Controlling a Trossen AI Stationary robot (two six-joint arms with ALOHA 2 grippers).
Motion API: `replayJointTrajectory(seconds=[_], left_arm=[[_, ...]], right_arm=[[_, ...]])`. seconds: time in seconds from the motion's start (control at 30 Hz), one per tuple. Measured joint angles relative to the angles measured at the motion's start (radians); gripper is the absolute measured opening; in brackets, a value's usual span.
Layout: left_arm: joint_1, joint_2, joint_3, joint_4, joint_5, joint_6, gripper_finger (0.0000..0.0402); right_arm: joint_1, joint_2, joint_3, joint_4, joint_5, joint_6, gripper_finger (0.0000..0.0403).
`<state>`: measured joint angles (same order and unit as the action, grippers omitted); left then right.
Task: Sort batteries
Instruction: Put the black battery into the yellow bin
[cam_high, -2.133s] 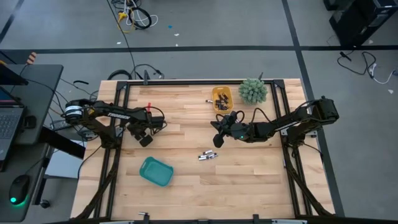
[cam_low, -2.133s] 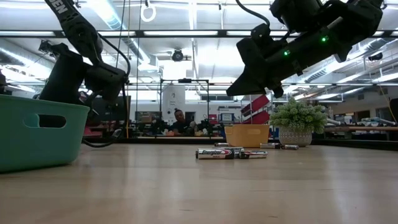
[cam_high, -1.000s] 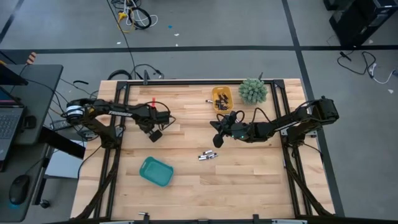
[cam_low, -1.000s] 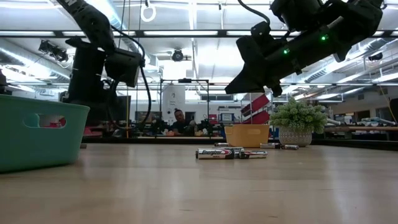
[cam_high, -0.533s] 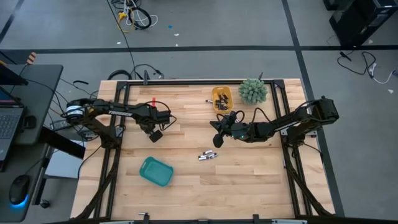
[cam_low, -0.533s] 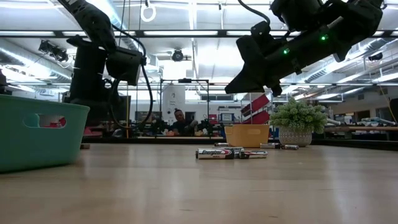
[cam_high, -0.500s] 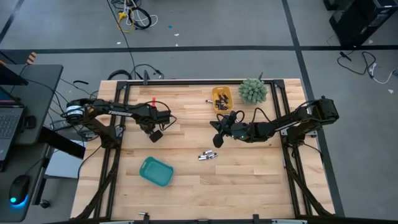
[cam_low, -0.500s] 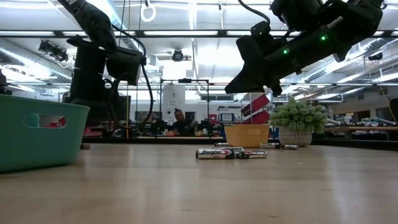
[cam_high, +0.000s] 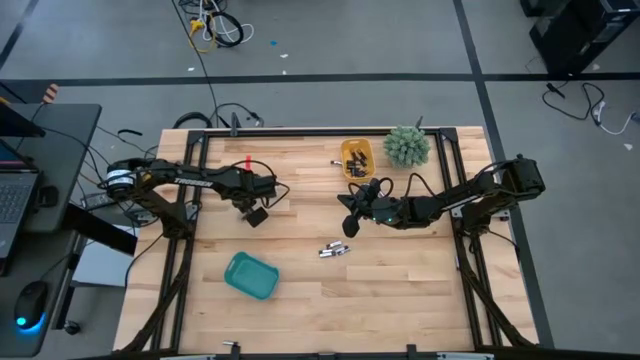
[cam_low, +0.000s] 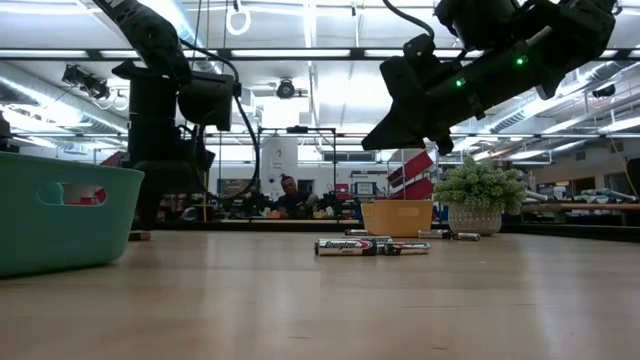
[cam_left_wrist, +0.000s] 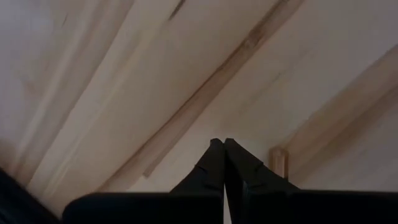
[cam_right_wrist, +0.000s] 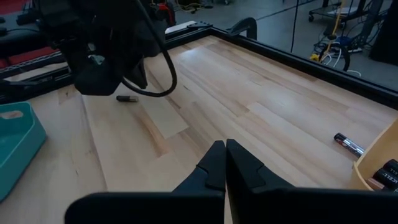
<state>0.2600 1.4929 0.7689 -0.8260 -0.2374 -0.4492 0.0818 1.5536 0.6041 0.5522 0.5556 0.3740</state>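
Two grippers, both clenched on nothing. Left gripper has travelled rightward over the last couple of seconds, from near the table's left edge toward the middle, and now hangs above bare wood on the left half; its wrist view shows fingertips pressed together, a battery on the planks just right of them. Right gripper has not shifted, hovering just far-right of the loose batteries lying together mid-table, a little right of centre.

More cells sit in the yellow tray at the far edge, beside the small plant. One stray battery lies on the wood near the left arm, seen from the right wrist. Teal bin stands at near left.

Judgement: left arm looks to be closing on a pickup, either the stray or the central cluster; no cell is yet held.
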Motion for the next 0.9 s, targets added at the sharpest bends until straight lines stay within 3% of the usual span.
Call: replayJointTrajectory(seconds=[0.27,0.9], left_arm=[[-0.013,0.0,0.001,0.079,-0.028,0.039,0.0],[-0.165,-0.009,0.061,-0.065,-0.065,-0.016,0.0]], right_arm=[[0.0,0.0,0.0,0.0,0.0,-0.001,0.0],[-0.015,0.0,0.0,0.002,-0.001,0.019,0.0]])
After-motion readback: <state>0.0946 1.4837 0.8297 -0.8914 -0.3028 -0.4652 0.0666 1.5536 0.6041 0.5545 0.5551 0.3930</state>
